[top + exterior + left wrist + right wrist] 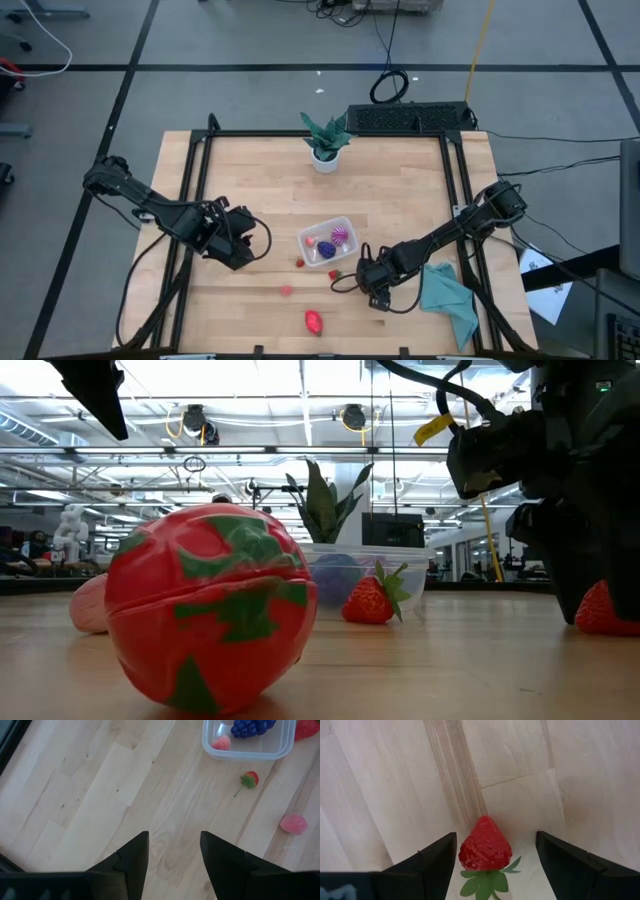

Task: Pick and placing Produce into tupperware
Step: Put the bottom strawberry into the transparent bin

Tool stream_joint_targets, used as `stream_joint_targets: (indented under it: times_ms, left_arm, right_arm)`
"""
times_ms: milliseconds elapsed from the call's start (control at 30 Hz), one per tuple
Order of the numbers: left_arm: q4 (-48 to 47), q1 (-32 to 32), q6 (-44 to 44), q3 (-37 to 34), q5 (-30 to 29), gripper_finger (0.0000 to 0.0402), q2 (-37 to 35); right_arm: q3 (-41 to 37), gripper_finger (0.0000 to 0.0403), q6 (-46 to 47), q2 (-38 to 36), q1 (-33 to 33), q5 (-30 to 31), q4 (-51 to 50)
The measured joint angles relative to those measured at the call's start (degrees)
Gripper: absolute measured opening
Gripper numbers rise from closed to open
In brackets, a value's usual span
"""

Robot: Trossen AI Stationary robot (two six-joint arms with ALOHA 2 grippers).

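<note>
Wood tabletop (400, 190): right gripper (495, 855) w/ jaws apart straddling strawberry (485, 845) near clear tub (345, 228), not yet pinched; prob. light, hard, slick plastic, so best gripped across widest part; left gripper (172, 857) part-open, empty.

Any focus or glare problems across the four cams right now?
Low view: the big red-and-green toy fruit sits close, left of centre, and looks soft, with bright ceiling lights behind. Right wrist view: strawberry sharp between open jaws. High view: even light, tupperware readable. Left wrist view: clear, no glare.
</note>
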Motion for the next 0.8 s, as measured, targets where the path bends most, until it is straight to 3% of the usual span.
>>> stream_joint_targets:
  times_ms: [233,800]
  left_arm:
    - [0.0,0.0,-0.02,0.0,0.0,0.0184,0.0]
    - [0.0,0.02,-0.11,0.0,0.0,0.0184,0.0]
  right_arm:
    - [-0.04,0.0257,0.17,0.04,-0.24,-0.32,-0.07]
    - [-0.25,0.0168,0.18,-0.87,-0.46,-0.43,-0.66]
